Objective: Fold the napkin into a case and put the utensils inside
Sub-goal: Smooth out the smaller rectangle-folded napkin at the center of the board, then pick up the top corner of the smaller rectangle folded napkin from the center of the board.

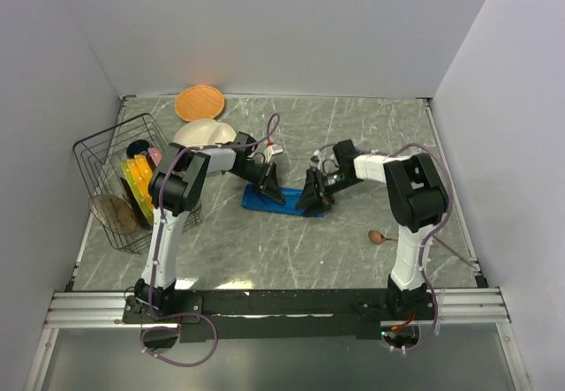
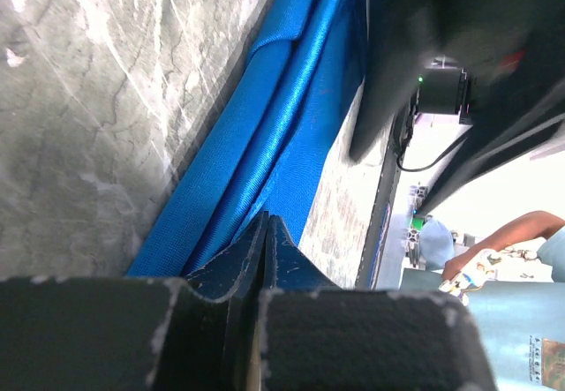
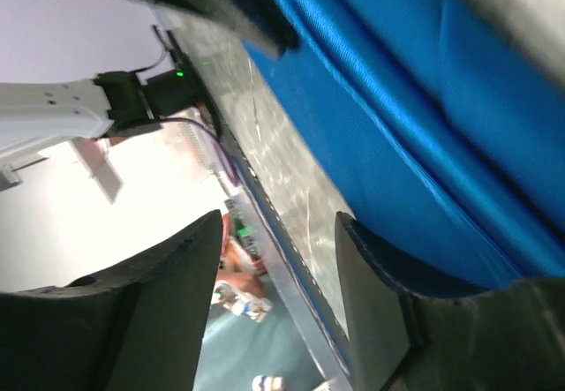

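at the middle of the tabletop (image 1: 353,135), the napkin (image 1: 284,202) lies as a narrow, layered blue strip, so you look to be at the tail end of the folding step: the case is all but made and the utensils are not yet inside. your left jaws are together, tips down on the strip near its middle; you cannot tell from these views whether a layer is nipped between them. your right jaws stand apart at the 3 o'clock end with nothing between them. the wooden spoon (image 1: 378,236) lies on the bare tabletop at 4 o'clock from the cloth, well apart from it. the next move, by my reading, calls for your right arm to go for that spoon while the left holds the strip down, then for finding a gap between layers to slide it into. only the top view gives you the spoon and the wire basket (image 1: 88,157) of plates out at 9 o'clock. the left wrist view shows the lengthwise folds and the closed tips against the cloth. the right wrist view shows the open gap, with tabletop, not cloth, seen through it.
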